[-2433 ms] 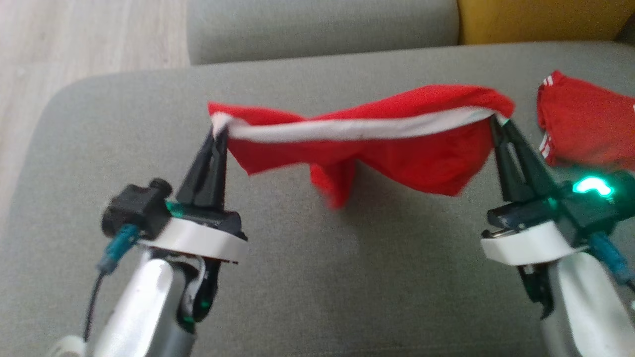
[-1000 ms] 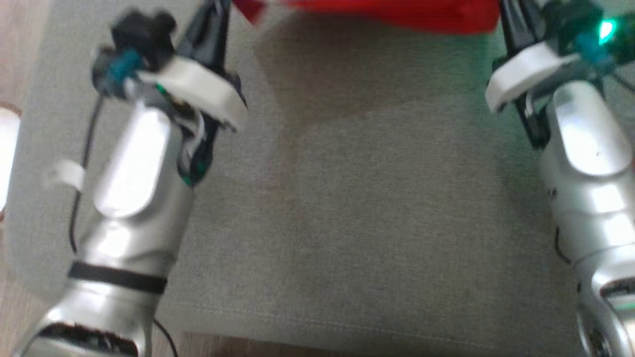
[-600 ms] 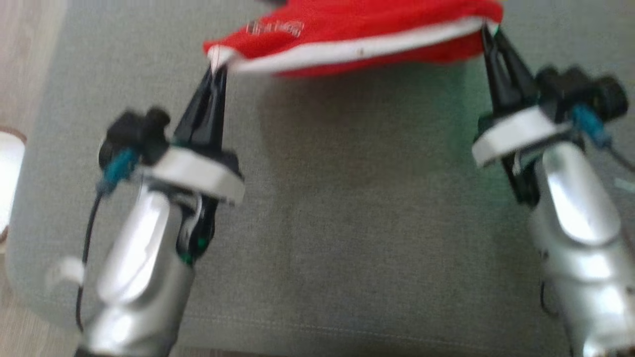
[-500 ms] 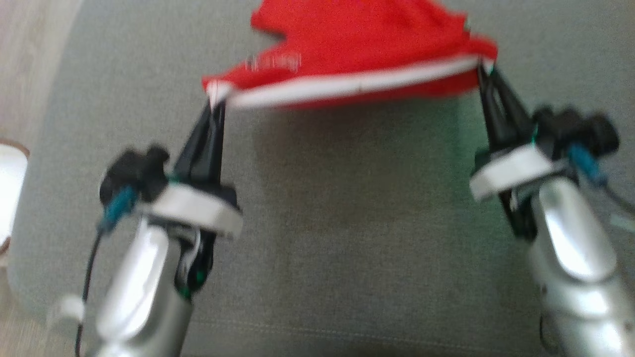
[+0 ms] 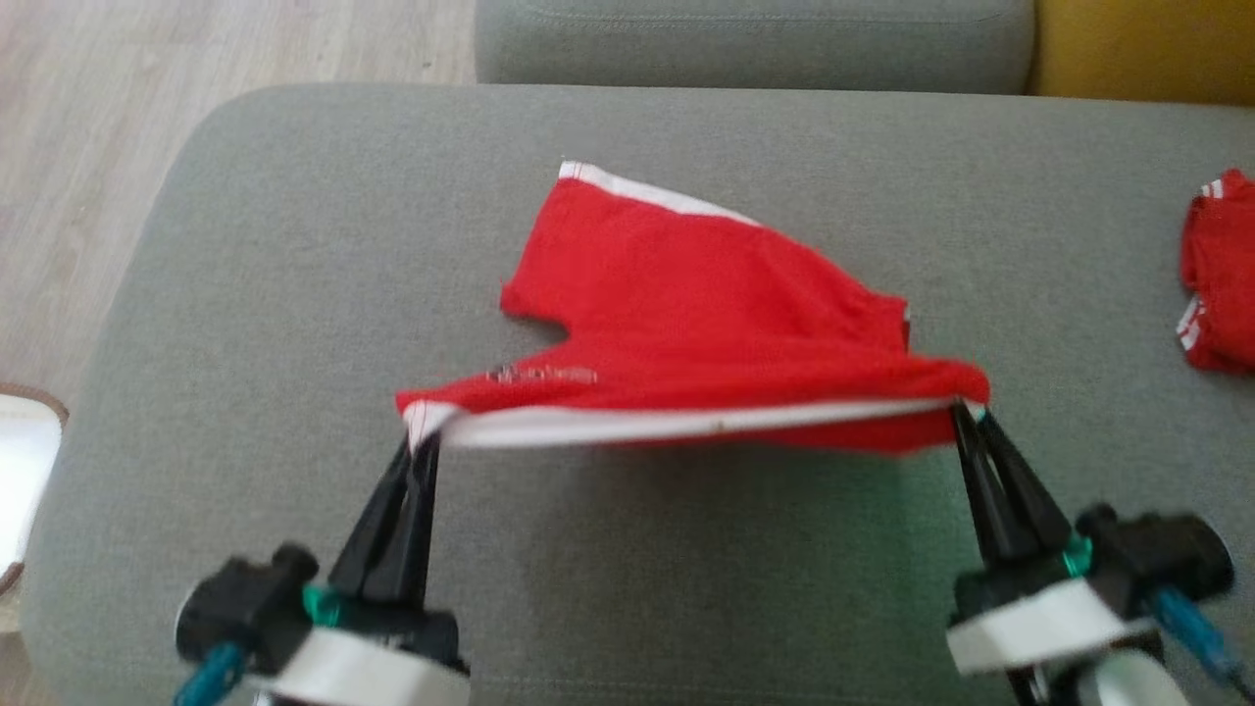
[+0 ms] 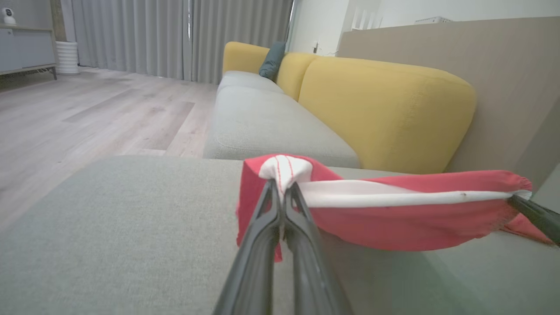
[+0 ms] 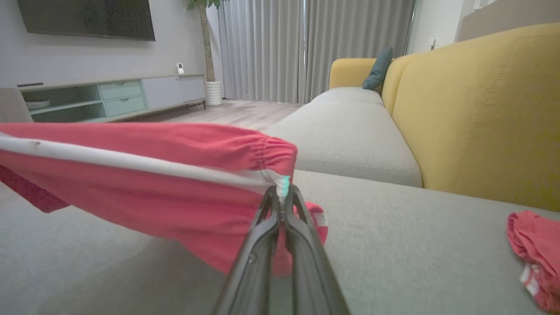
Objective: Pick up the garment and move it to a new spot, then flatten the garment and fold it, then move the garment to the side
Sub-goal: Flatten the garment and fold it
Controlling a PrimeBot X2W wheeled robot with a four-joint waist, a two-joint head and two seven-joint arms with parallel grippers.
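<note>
Left jaws: the left gripper (image 5: pixel 424 443) (image 6: pixel 282 192) is clenched tight, fingers pressed together on the white corner of the garment (image 5: pixel 706 304) (image 6: pixel 393 218) (image 7: pixel 153 192).
Right jaws: the right gripper (image 5: pixel 966 412) (image 7: pixel 282 192) is pinched shut too, nipping the gathered opposite corner.
Between them: a white band (image 5: pixel 686 424) is pulled into a taut line from one gripper to the other and held up off the cushion (image 5: pixel 245 294), with a shadow beneath it.
Garment: its near edge is lifted towards the cushion's front edge. The rest slopes away and lies on the middle of the cushion, with a white-trimmed corner pointing at the back edge.
Writing: there's a small white print (image 5: pixel 544 375) near the left corner, too blurred to read.
Change: 2.4 seconds ago the red cloth hung in a bunch below the band. Now it is laid out behind the band. Both grips hold as before, and the head camera has shifted.
Further out: a second red cloth (image 5: pixel 1216 275) (image 7: pixel 533 245) with white stripes lies well apart, towards the cushion's right side.
</note>
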